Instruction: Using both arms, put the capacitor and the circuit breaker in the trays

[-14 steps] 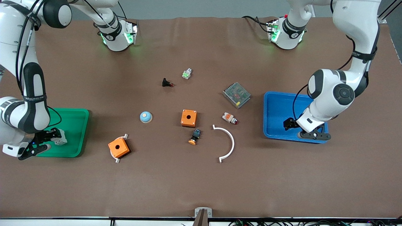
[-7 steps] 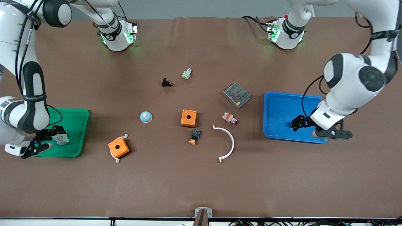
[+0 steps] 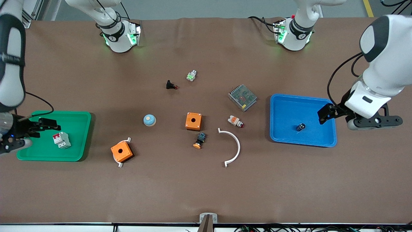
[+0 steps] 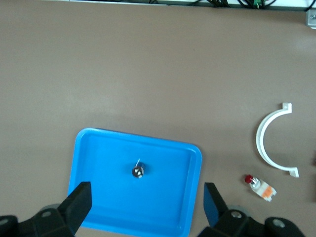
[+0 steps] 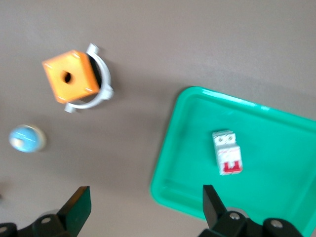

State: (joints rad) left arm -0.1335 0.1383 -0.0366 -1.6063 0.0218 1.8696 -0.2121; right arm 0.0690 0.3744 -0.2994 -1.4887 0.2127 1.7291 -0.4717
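The capacitor [image 3: 300, 127], a tiny dark cylinder, lies free in the blue tray [image 3: 279, 106]; it also shows in the left wrist view [image 4: 138, 171] inside the blue tray [image 4: 98, 163]. My left gripper [image 3: 325, 113] is open and empty, raised over that tray's edge toward the left arm's end [image 4: 145, 207]. The circuit breaker [image 3: 61, 140], white-grey with red levers, lies free in the green tray [image 3: 79, 129]; the right wrist view shows it [image 5: 227, 152] in the green tray [image 5: 281, 192]. My right gripper [image 3: 42, 127] [image 5: 143, 207] is open and empty, raised over the green tray.
Between the trays lie two orange boxes [image 3: 193, 121] [image 3: 121, 151], a white arc [image 3: 236, 145], a blue dome [image 3: 149, 120], a black push-button with orange cap [image 3: 199, 140], a white-orange-red button switch [image 3: 235, 121], a mesh-topped unit [image 3: 242, 97] and two small parts [image 3: 171, 85] [image 3: 191, 76].
Both grippers let go and rose away from their trays. The capacitor now lies uncovered in the blue tray, and the circuit breaker lies free in the green tray.
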